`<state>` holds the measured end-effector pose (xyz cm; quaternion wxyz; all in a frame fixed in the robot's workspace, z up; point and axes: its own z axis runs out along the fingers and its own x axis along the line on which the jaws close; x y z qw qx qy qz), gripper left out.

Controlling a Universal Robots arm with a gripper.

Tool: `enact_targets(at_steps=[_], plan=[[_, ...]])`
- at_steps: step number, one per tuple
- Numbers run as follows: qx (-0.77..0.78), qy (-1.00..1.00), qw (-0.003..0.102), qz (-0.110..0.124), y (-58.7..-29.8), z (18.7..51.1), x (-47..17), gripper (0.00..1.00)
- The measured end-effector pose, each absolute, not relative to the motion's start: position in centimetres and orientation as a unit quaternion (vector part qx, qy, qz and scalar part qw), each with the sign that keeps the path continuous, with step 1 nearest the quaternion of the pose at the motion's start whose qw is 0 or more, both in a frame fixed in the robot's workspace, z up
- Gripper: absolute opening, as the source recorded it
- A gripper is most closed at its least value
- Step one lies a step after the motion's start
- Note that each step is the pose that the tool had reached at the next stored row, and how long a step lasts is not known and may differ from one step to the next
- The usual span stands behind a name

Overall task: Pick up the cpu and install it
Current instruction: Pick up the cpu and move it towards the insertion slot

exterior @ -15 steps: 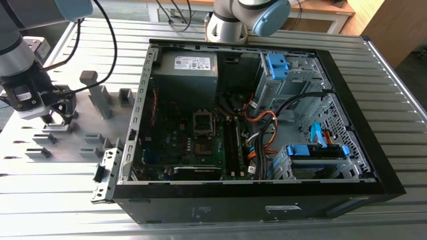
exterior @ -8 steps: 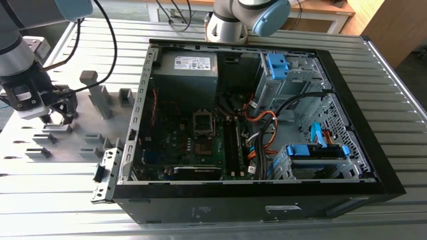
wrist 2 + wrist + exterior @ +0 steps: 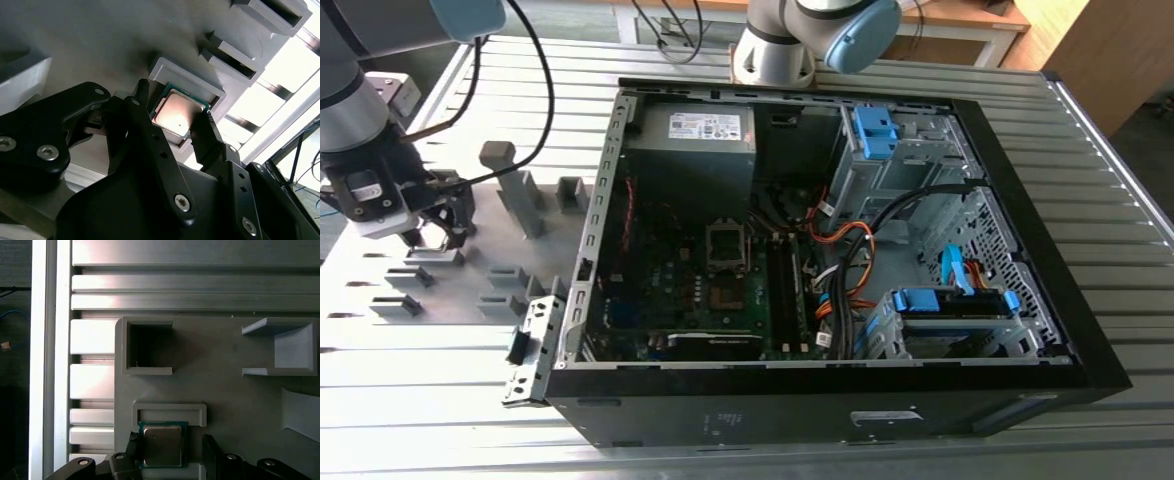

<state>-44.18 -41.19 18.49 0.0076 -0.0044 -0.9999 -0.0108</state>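
Note:
The cpu (image 3: pixel 162 444) is a small square chip with a silvery top and a green edge. It lies flat in a grey square holder (image 3: pixel 170 409) on the grey fixture plate (image 3: pixel 507 250), at the exterior view's left. My gripper (image 3: pixel 434 232) hangs low over that holder. In both wrist views its black fingers (image 3: pixel 145 107) stand on either side of the cpu (image 3: pixel 174 117). The gripper (image 3: pixel 170 445) is open: one finger is at the chip's edge, and a small gap shows at the other finger (image 3: pixel 211 452).
The open black computer case (image 3: pixel 827 405) lies to the exterior view's right of the plate, with the motherboard socket (image 3: pixel 727 245) and grey power supply (image 3: pixel 694 140) inside. Other grey holders and posts (image 3: pixel 520 195) rise from the plate. An empty square pocket (image 3: pixel 149 347) adjoins the cpu's holder.

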Motion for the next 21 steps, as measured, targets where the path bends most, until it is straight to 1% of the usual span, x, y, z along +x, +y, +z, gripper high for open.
enact_targets(at_steps=[6,7,21], plan=[[-0.004,-1.000,0.008,-0.011,-41.19,18.52,-44.18,0.62],[-0.004,-1.000,0.008,-0.011,-41.19,18.52,-44.18,0.68],[-0.003,-1.000,0.008,-0.010,-41.19,18.21,-44.24,0.68]])
